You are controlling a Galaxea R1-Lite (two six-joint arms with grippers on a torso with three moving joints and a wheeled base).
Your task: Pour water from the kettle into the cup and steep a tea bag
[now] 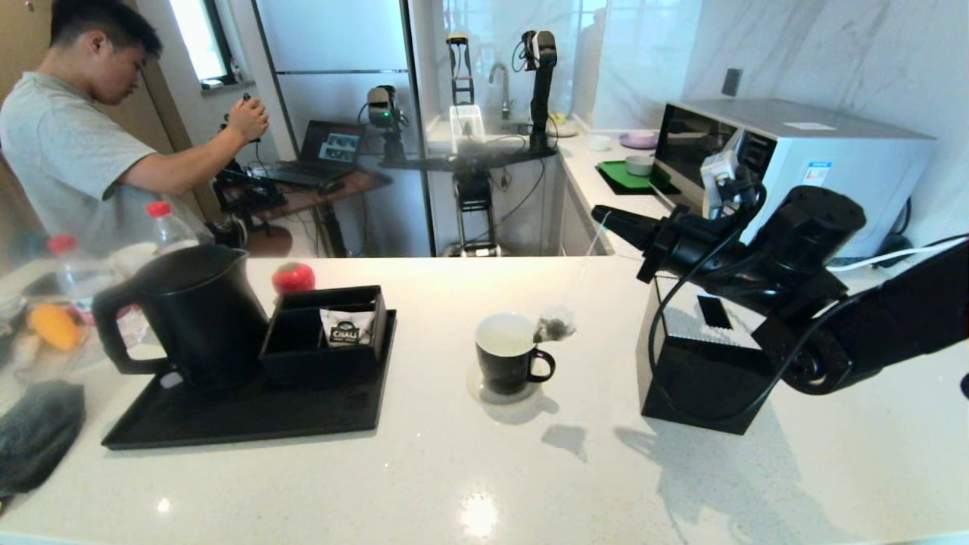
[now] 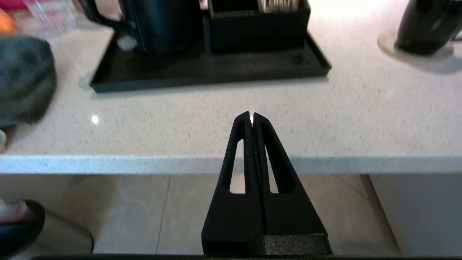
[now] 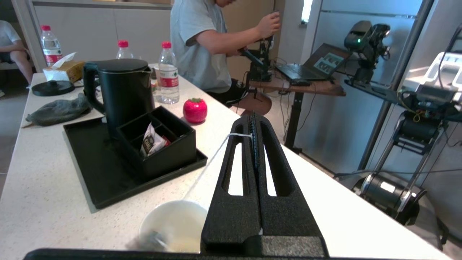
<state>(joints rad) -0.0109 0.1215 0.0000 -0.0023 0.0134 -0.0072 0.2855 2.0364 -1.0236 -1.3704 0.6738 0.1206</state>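
The black kettle [image 1: 197, 318] stands on a black tray [image 1: 227, 416] at the left of the counter, lid on, handle to the left. Mid-counter, the small black cup [image 1: 506, 356] with a white inside rests on a round coaster. My right gripper [image 1: 602, 214], raised above and right of the cup, is shut on the thin white string [image 3: 216, 150] of the tea bag [image 1: 555, 328]. The mesh pouch hangs at rim height just right of the cup, above its handle. My left gripper [image 2: 252, 116] is shut on nothing, moving low at the counter's near edge.
A black compartment box [image 1: 325, 333] with a "CHALI" sachet [image 1: 348, 327] shares the tray. A tall black box [image 1: 696, 378] stands right of the cup, under my right arm. A red strawberry-shaped object [image 1: 293, 277], water bottles and a grey cloth [image 1: 34, 431] lie at the left.
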